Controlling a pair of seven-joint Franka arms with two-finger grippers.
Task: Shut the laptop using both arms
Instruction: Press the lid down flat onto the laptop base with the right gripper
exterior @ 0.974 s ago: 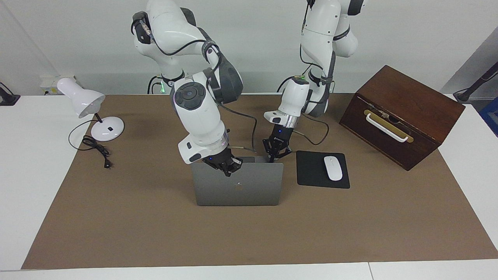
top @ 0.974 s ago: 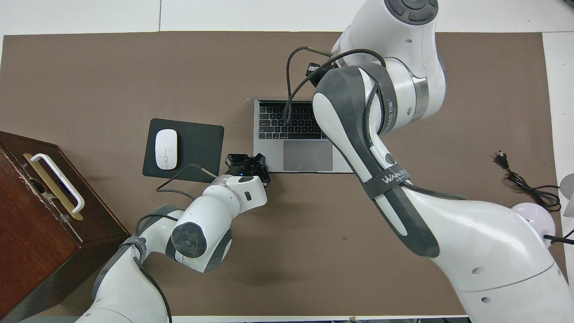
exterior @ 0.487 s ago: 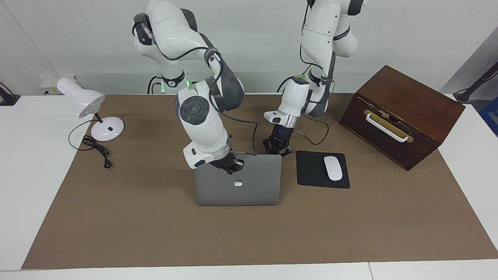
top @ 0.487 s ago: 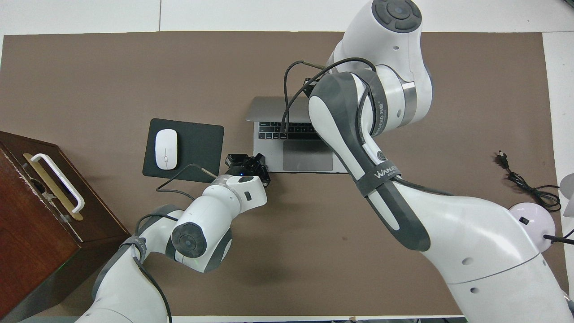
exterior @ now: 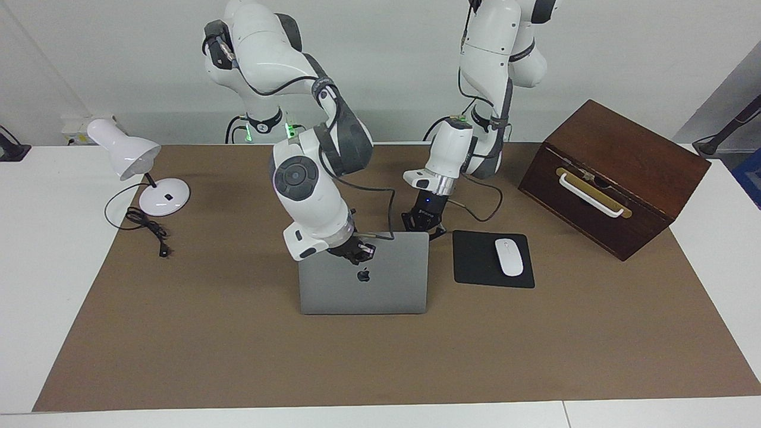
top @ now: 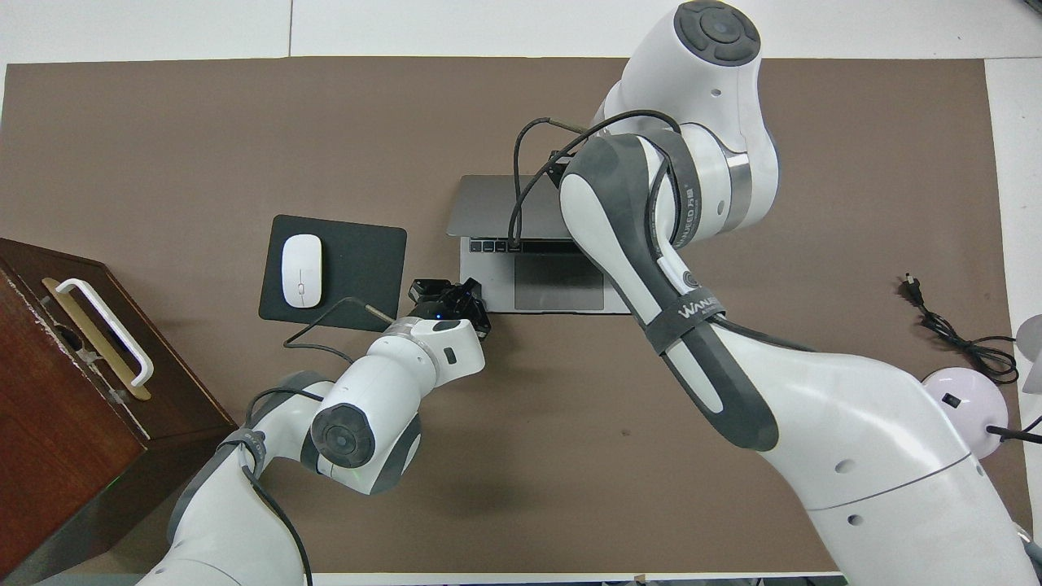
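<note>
in the facing view from one edge across: white desk lamp (exterior: 138, 172) with its loose cord at the right arm's end of the table, well apart from everything else. next, right gripper (exterior: 355, 250) pressed down on the back of the laptop (exterior: 364, 279) lid just above the dark logo, fingers drawn together, holding nothing, pushing with the closed tips. laptop lying mid-table on the brown mat (exterior: 238, 356), lid tipped well over toward the robots and most of the way down; in the overhead view only a single row of keys and the trackpad left showing under the lid edge (top: 488, 207). then left gripper (exterior: 423, 223) down at the laptop's near corner toward the mouse pad (exterior: 492, 260), fingers together too, seemingly bracing the base; actual contact hard to confirm. white mouse (exterior: 509, 257) on the pad, wooden box (exterior: 612, 178) last. judged roughly three quarters done: lid folding, not yet shut; remaining, the final press flat onto the base, then both arms off.
</note>
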